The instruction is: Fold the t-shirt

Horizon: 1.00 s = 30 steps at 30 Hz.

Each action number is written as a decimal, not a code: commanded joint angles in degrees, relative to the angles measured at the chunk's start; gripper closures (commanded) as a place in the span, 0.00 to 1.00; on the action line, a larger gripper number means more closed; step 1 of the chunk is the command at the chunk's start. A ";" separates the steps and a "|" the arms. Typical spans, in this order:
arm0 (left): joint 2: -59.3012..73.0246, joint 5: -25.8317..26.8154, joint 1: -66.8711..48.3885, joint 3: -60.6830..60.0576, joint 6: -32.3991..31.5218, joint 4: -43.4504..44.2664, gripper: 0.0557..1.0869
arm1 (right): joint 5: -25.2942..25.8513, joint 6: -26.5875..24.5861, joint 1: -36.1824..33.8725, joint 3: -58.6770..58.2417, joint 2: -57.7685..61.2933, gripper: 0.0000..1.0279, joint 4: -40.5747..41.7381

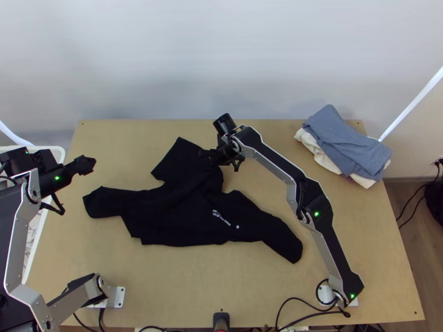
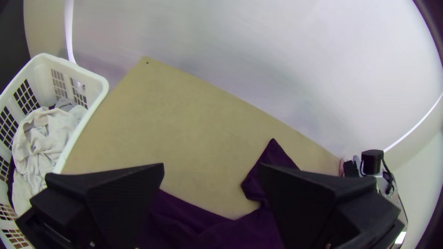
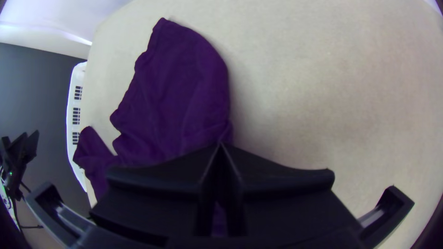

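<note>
Roughly mid-tabletop point(image 1: 183, 282), the black t-shirt point(image 1: 171, 213) lies spread and rumpled — the left claw point(image 1: 92, 162) wide beyond its left end, the right claw point(image 1: 204, 156) pinching its far part — with folded cloths point(image 1: 346, 144) at far right.

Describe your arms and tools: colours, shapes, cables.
My left arm and right arm have angular silver-grey links, black joints and green lights. Black cables run near their white base plates. The left tool and right tool each have two wide, flat black fingers.
</note>
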 commanded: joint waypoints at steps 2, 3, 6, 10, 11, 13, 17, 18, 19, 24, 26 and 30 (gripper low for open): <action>0.48 0.44 0.57 0.88 -0.21 0.36 0.04 | 0.26 0.54 0.30 -0.81 -6.31 0.97 -0.11; 0.39 0.44 0.57 0.97 -0.21 0.36 0.04 | 0.35 0.54 0.21 -0.90 -7.63 0.97 -0.11; 0.48 0.44 0.57 0.97 -0.13 0.36 0.04 | 0.87 0.37 -0.32 -1.25 -11.32 0.97 -0.11; 0.83 0.44 0.04 0.97 0.14 0.28 0.04 | 2.54 -0.95 -0.49 -3.09 -15.27 0.97 0.24; 1.00 0.44 -0.31 0.88 1.02 -0.16 0.04 | 3.34 -1.21 -0.49 -3.80 -16.15 0.97 0.24; 1.53 0.53 -1.10 0.44 4.18 -1.75 0.04 | 4.13 -1.74 -0.58 -5.64 -17.91 0.97 0.76; 4.43 0.53 -2.68 -0.88 11.56 -4.91 0.04 | 4.48 -1.83 -0.76 -10.04 -21.43 0.97 2.35; 5.57 0.53 -2.95 -1.06 13.76 -5.96 0.04 | 4.48 -1.83 -0.76 -11.36 -22.22 0.97 3.05; 6.98 0.53 -3.21 -1.49 15.69 -6.23 0.04 | 4.57 -1.74 -0.76 -12.67 -23.01 0.97 3.66; 14.10 0.09 -2.07 -2.46 25.01 -7.55 0.04 | 5.27 -1.39 -0.49 -16.63 -25.38 0.97 5.95; 17.09 -1.14 -1.10 -1.76 27.30 -7.20 0.04 | 5.45 -1.39 -0.32 -17.60 -26.00 0.97 6.74; 21.66 -3.95 0.31 -0.44 29.49 -6.32 0.04 | 5.53 -1.13 -0.23 -17.95 -26.70 0.97 6.92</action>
